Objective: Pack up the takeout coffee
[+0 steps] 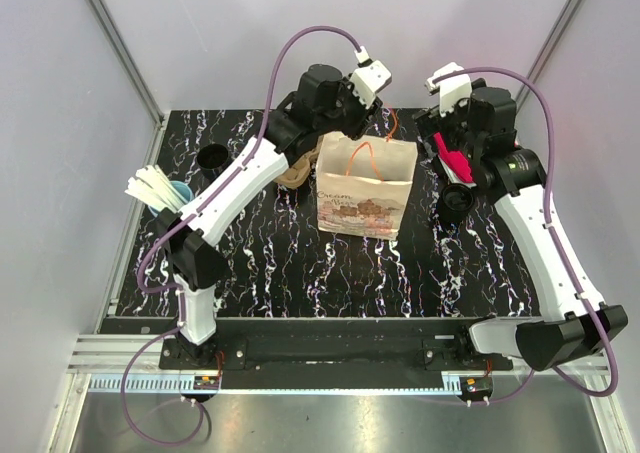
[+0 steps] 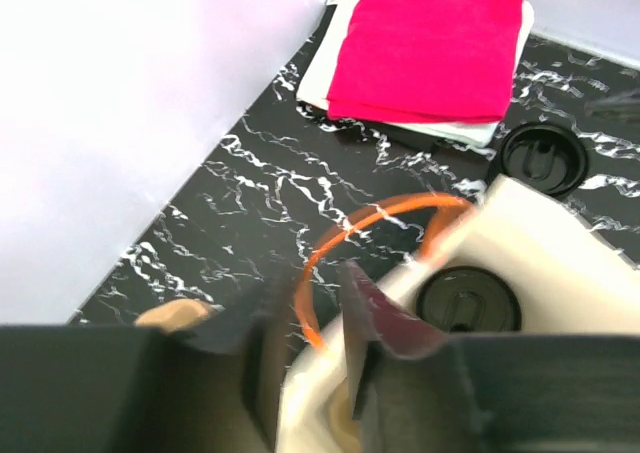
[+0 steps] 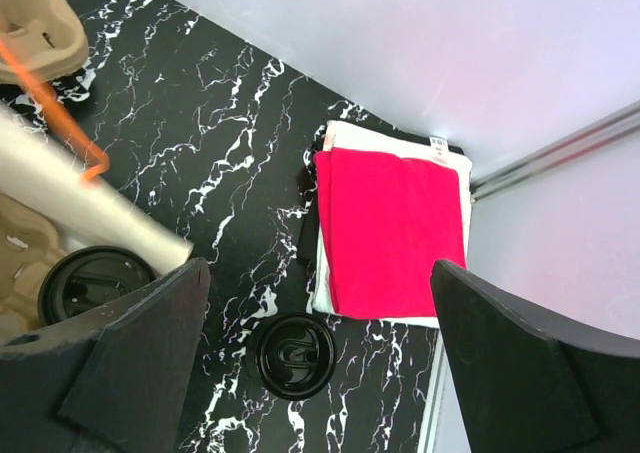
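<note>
- Left gripper (image 2: 315,373) — my jaws are opening, empty, above the paper bag (image 2: 560,243) rim; one lidded cup (image 2: 467,300) sits inside.
- Right gripper (image 3: 318,273) — my jaws spread wide, empty, near second cup (image 3: 292,356) on table (image 3: 200,93).

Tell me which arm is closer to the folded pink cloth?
Right. The right gripper hovers over the folded pink cloth; the left gripper is away at the white paper bag.

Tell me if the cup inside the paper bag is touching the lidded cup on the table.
Apart. Right wrist view shows the bag wall and bare tabletop between the bagged cup and the table cup.
</note>
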### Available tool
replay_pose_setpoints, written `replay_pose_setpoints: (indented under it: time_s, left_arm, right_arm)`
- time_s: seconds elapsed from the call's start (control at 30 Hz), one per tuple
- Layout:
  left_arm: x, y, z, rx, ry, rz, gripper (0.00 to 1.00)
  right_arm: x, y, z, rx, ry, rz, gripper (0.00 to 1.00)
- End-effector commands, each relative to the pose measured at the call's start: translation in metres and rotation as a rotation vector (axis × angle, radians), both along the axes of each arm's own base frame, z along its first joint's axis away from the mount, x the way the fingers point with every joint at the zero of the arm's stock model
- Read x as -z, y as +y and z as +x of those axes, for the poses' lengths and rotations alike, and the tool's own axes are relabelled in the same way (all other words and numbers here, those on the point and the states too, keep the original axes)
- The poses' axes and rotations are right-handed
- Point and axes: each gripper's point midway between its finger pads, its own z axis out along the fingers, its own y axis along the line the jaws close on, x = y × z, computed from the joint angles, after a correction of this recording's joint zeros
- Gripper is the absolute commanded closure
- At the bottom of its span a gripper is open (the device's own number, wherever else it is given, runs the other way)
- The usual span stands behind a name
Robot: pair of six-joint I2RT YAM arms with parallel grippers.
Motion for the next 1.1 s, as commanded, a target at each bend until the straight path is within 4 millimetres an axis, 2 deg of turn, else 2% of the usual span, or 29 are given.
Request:
replay_pose_setpoints:
  time_s: [0.0, 0.07, 0.1, 0.13, 0.17, 0.2, 0.23, 0.27, 0.3, 0.33, 0.37, 0.4, 0.43, 0.47, 0.5, 0.53, 0.57, 0.63, 0.67, 0.7, 0.77, 0.8, 0.83, 0.87, 0.9, 0.93, 1.0, 1.03, 1.07]
  left_arm:
    - [-0.02, 0.002, 0.004, -0.026, -0.064, -0.023, 0.48]
    - [-0.017, 0.007, 0.005, -0.045, -0.068, -0.012, 0.4]
    - [-0.025, 0.012, 0.002, -0.049, -0.084, -0.019, 0.38]
    - [-0.018, 0.015, 0.0, -0.051, -0.074, -0.006, 0.36]
    - [-0.022, 0.022, 0.0, -0.065, -0.082, -0.004, 0.35]
    - [-0.036, 0.03, -0.005, -0.068, -0.103, -0.019, 0.28]
    - [-0.034, 0.037, -0.007, -0.076, -0.099, -0.012, 0.22]
    - [-0.041, 0.047, -0.007, -0.091, -0.112, -0.016, 0.15]
    - [-0.059, 0.059, -0.015, -0.097, -0.14, -0.035, 0.03]
    - [-0.064, 0.068, -0.018, -0.107, -0.15, -0.038, 0.01]
    - [-0.063, 0.081, -0.017, -0.131, -0.153, -0.027, 0.01]
    - [-0.081, 0.098, -0.028, -0.151, -0.184, -0.044, 0.01]
    - [-0.085, 0.108, -0.031, -0.17, -0.196, -0.042, 0.01]
    - [-0.078, 0.126, -0.028, -0.212, -0.197, -0.012, 0.01]
    - [-0.095, 0.144, -0.04, -0.239, -0.235, -0.029, 0.01]
    - [-0.095, 0.157, -0.043, -0.267, -0.242, -0.023, 0.01]
    - [-0.095, 0.184, -0.046, -0.337, -0.26, -0.01, 0.01]
    - [-0.091, 0.209, -0.051, -0.397, -0.269, 0.006, 0.01]
    - [-0.098, 0.236, -0.056, -0.469, -0.293, 0.002, 0.01]
    - [-0.083, 0.249, -0.055, -0.513, -0.264, 0.023, 0.01]
    - [-0.078, 0.291, -0.058, -0.666, -0.233, -0.003, 0.01]
    - [-0.066, 0.302, -0.059, -0.698, -0.204, -0.002, 0.01]
    - [-0.057, 0.326, -0.058, -0.767, -0.182, -0.007, 0.01]
    - [-0.061, 0.335, -0.067, -0.78, -0.186, -0.054, 0.01]
    - [-0.043, 0.345, -0.066, -0.798, -0.151, -0.047, 0.01]
    - [-0.039, 0.366, -0.067, -0.844, -0.145, -0.052, 0.01]
    - [-0.028, 0.376, -0.072, -0.836, -0.106, -0.055, 0.01]
    - [-0.019, 0.396, -0.073, -0.872, -0.081, -0.05, 0.01]
    - [-0.009, 0.394, -0.074, -0.833, -0.043, -0.06, 0.01]
  right_arm:
    - [-0.015, -0.008, -0.004, 0.03, -0.063, 0.034, 0.02]
    - [-0.011, -0.009, -0.006, 0.031, -0.056, 0.034, 0.01]
    - [-0.011, -0.009, -0.007, 0.03, -0.057, 0.036, 0.0]
    - [-0.012, -0.01, -0.009, 0.031, -0.058, 0.04, 0.0]
    - [-0.011, -0.009, -0.01, 0.028, -0.057, 0.042, 0.0]
    - [-0.013, -0.01, -0.014, 0.025, -0.059, 0.042, 0.0]
    - [-0.013, -0.01, -0.015, 0.025, -0.057, 0.046, 0.0]
    - [-0.012, -0.011, -0.017, 0.026, -0.056, 0.046, 0.0]
    - [-0.013, -0.012, -0.02, 0.028, -0.056, 0.045, 0.0]
    - [-0.013, -0.012, -0.022, 0.026, -0.053, 0.045, 0.0]
    - [-0.011, -0.013, -0.024, 0.024, -0.048, 0.043, 0.0]
    - [-0.01, -0.014, -0.027, 0.026, -0.044, 0.041, 0.0]
    - [-0.006, -0.014, -0.028, 0.025, -0.036, 0.036, 0.0]
    - [-0.003, -0.015, -0.029, 0.027, -0.03, 0.034, 0.0]
    - [-0.003, -0.016, -0.03, 0.028, -0.031, 0.035, 0.0]
    - [0.004, -0.017, -0.03, 0.03, -0.018, 0.032, 0.0]
    - [0.006, -0.017, -0.031, 0.031, -0.014, 0.033, 0.0]
    - [0.012, -0.017, -0.032, 0.034, -0.001, 0.042, 0.0]
    - [0.013, -0.016, -0.032, 0.029, 0.005, 0.047, 0.0]
    - [0.014, -0.014, -0.032, 0.027, 0.009, 0.06, 0.0]
    - [0.016, -0.012, -0.032, 0.022, 0.015, 0.071, 0.0]
    - [0.017, -0.011, -0.033, 0.017, 0.017, 0.08, 0.0]
    - [0.017, -0.011, -0.034, 0.017, 0.017, 0.082, 0.0]
    - [0.018, -0.01, -0.035, 0.01, 0.019, 0.083, 0.0]
    - [0.018, -0.01, -0.035, 0.009, 0.02, 0.085, 0.0]
    - [0.02, -0.009, -0.036, 0.006, 0.023, 0.083, 0.0]
    - [0.022, -0.009, -0.037, 0.001, 0.028, 0.084, 0.0]
    - [0.023, -0.009, -0.038, -0.001, 0.03, 0.086, 0.0]
    - [0.025, -0.008, -0.038, -0.005, 0.035, 0.086, 0.0]
